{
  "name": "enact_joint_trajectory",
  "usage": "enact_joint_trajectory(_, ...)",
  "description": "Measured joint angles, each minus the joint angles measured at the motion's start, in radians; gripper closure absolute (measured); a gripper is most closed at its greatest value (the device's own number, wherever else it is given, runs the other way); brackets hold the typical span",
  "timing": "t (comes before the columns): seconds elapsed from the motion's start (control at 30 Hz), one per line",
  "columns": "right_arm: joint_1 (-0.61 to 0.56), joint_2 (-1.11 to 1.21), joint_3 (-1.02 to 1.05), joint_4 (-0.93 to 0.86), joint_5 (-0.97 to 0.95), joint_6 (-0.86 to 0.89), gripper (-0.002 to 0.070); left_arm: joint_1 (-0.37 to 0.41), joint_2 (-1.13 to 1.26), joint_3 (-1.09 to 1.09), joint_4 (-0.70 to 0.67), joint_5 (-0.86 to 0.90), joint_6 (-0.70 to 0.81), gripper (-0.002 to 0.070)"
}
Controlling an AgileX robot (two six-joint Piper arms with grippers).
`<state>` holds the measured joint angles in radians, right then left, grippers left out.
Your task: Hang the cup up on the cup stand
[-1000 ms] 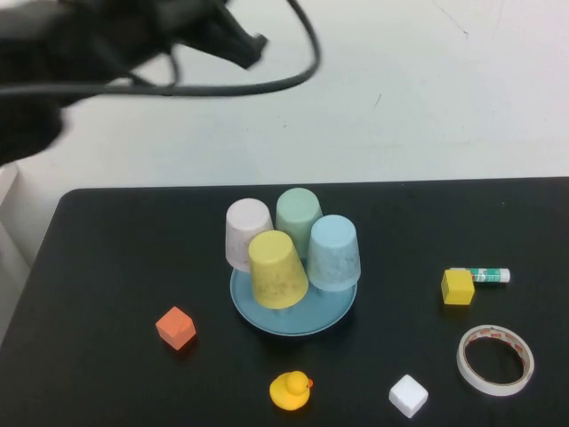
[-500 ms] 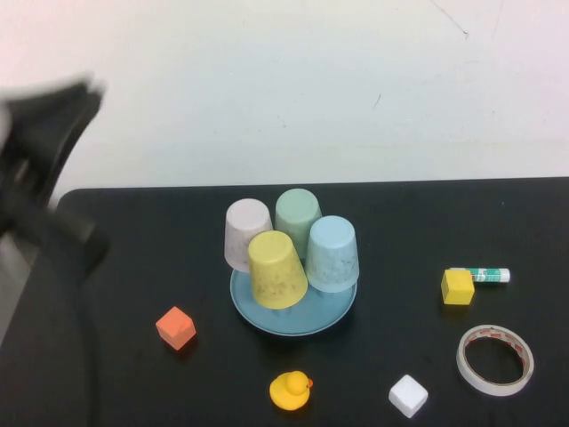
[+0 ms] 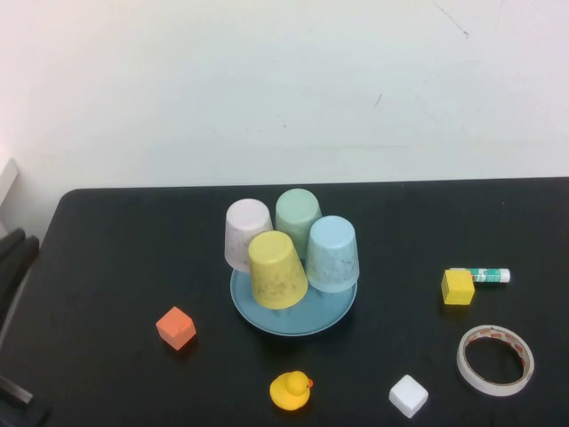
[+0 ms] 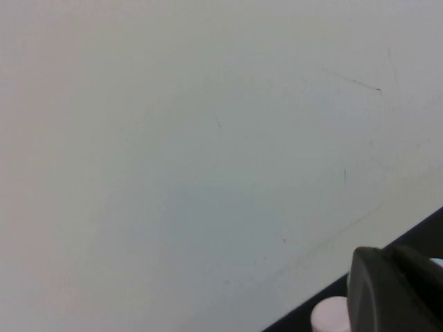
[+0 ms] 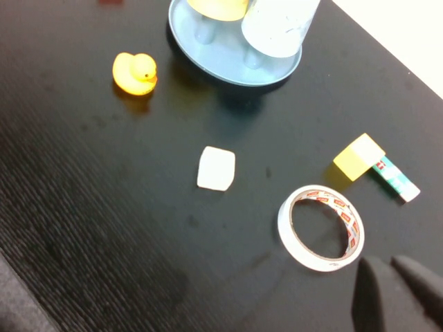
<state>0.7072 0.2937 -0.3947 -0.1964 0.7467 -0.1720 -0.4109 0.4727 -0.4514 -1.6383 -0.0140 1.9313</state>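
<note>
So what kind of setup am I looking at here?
Likely a lab test bench: a black table against a bare white wall, with unrelated small props, a rubber duck, a tape roll and a cup stand.

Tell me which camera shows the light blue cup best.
The high view: the whole light blue cup shows, upside down on the cup stand. The right wrist view catches only its lower part at the frame edge. The left wrist view misses it.
</note>
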Motion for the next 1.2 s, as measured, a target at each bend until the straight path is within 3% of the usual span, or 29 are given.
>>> enact_joint_trajectory(0.4, 0.000, 0.000, 0.000, 0.002, 0.000, 0.002, 0.0676, 0.011, -0.075, 0.073, -0.093, -0.006, -0.003, 0.0675)
enact_joint_trajectory(0.8, 0.000, 0.000, 0.000, 0.002, 0.000, 0.002, 0.0676, 0.211, -0.424, 0.130, -0.095, -0.004, -0.001, 0.0675)
enact_joint_trajectory(1.2, 0.000, 0.000, 0.000, 0.002, -0.002, 0.002, 0.0676, 0.218, -0.488, 0.284, -0.095, 0.006, -0.001, 0.0675)
